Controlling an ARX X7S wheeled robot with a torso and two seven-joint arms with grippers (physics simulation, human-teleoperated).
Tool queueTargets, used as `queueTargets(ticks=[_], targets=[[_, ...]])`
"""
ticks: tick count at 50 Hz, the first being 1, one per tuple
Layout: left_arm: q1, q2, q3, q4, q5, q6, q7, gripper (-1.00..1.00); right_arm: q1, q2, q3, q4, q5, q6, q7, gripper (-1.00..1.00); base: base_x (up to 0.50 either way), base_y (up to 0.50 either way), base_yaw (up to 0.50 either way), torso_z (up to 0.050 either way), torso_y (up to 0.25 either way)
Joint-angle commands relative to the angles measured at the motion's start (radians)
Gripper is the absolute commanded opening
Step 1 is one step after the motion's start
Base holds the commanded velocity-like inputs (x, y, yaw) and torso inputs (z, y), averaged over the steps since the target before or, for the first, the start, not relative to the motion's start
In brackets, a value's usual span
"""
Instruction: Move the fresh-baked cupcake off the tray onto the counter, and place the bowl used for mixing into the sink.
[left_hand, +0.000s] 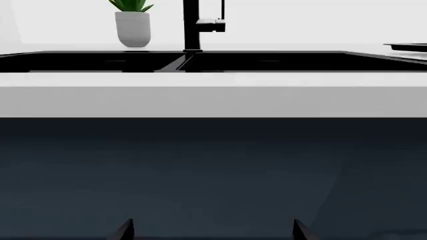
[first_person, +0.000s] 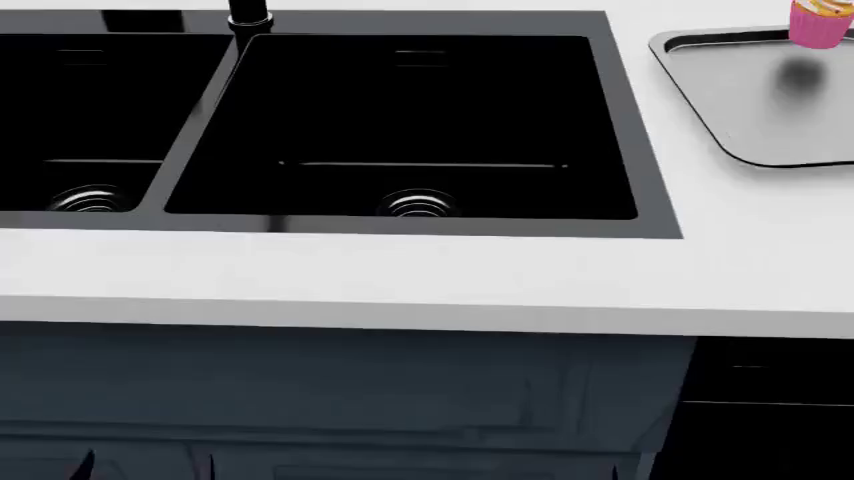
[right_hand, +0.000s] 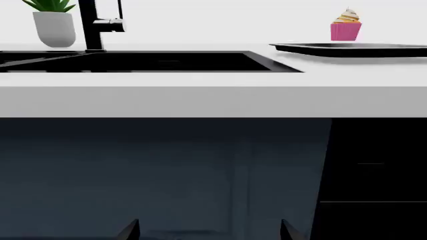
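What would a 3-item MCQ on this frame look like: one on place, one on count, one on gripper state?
1. Where is the cupcake?
A. in the sink
B. on the tray
C. on bare counter

2. How many basins does the sink have?
A. one
B. two
C. three

3. What state is the right gripper in?
A. open and empty
B. shut on the cupcake
C. shut on the faucet

Answers:
1 B, it stands on the tray, right of the sink.
2 B, a divider splits two black basins, each with a drain.
3 A, its fingertips stand apart below the counter edge with nothing between.
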Motion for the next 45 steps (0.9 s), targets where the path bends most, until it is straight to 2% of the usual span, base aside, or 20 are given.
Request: queueTargets(ticks=[1,17,31,34,39,41,42,43,45], targets=[[0.000,-0.010,0.000,0.000,-0.010,0.000,-0.011,1.00,0.000,0.009,-0.013,0.000,0.000,0.000,0.013,1.00,0.00,0.00,0.00,0.000,0.000],[-0.007,-0.050,0.067,-0.011,-0.048,0.005,-0.064,1.00,0.016,0.052,-0.054,0.012,0.062,0.030,0.066,1.00,-0.22,-0.06,0.00,0.000,0.000],[-0.010,-0.073,0.086,-0.021,-0.065,0.030,-0.091,1.00,0.009,0.076,-0.070,-0.008,0.086,0.027,0.091,1.00,-0.19,-0.48,0.00,0.000,0.000],[-0.012,-0.075,0.090,-0.021,-0.076,0.043,-0.089,1.00,0.010,0.083,-0.076,-0.016,0.067,0.029,0.110,1.00,-0.01,-0.21,0.00,0.040,0.002],[-0.014,-0.083,0.086,0.122,-0.156,-0.103,-0.078,1.00,0.015,0.100,-0.083,-0.116,0.042,0.157,0.145,1.00,0.00,0.00,0.00,0.050,0.005],[-0.029,-0.097,0.091,0.208,-0.168,-0.192,-0.087,1.00,0.023,0.113,-0.086,-0.204,0.044,0.262,0.145,1.00,0.00,0.00,0.00,0.050,0.006],[-0.042,-0.111,0.094,0.272,-0.191,-0.266,-0.080,1.00,0.028,0.120,-0.072,-0.274,0.088,0.331,0.123,1.00,0.00,0.00,0.00,0.050,0.006],[-0.074,-0.128,0.074,0.351,-0.340,-0.416,-0.030,1.00,0.046,0.130,-0.064,-0.329,0.067,0.390,0.150,1.00,0.00,0.00,0.00,0.050,0.006],[-0.127,-0.153,0.061,0.442,-0.450,-0.618,-0.026,1.00,0.068,0.144,-0.055,-0.431,0.086,0.498,0.144,1.00,0.00,0.00,0.00,0.050,0.006]])
